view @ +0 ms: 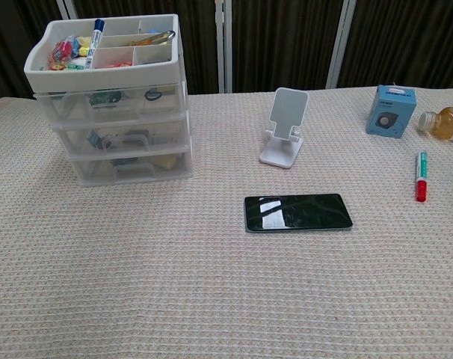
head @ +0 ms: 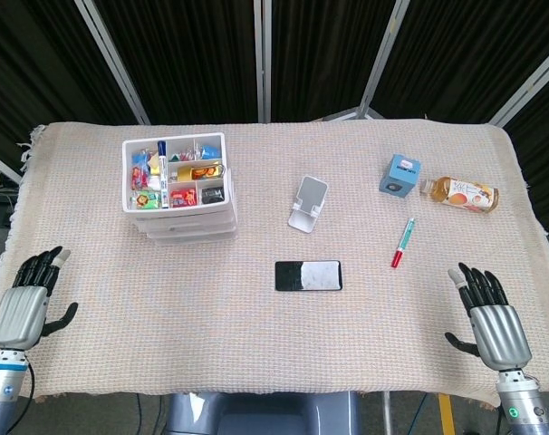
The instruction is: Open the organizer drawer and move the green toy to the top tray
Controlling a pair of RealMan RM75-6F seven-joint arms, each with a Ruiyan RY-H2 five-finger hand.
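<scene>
Nothing is in hand yet: the left hand (head: 23,304) hovers over the near left edge of the table with its fingers spread and empty, and the right hand (head: 492,317) hovers the same way over the near right edge, well apart from everything. Neither shows in the chest view.

The white plastic three-drawer organizer (view: 114,120) stands at the far left of the beige woven table cover (head: 256,344), all its clear drawers closed. Through the uppermost drawer front (view: 111,101) a small green object (view: 105,96) shows — probably the green toy, though the frosted plastic blurs it. The divided top tray (view: 148,26) above it already holds a blue-capped marker (view: 96,34) and assorted small colourful items, so free compartments are few.

The step in hand looks like the reach to that drawer, and the left hand is the nearer one. It would do well to come in low from the front, hook the drawer's handle and pull straight out — the light organizer may slide or tip unless steadied.

Little blocks the path. The black smartphone (view: 297,212), white phone stand (view: 286,127), small blue box (view: 392,111), amber drink bottle (head: 460,193) and red-and-green pen (view: 421,176) all lie to the right, away from the organizer.
</scene>
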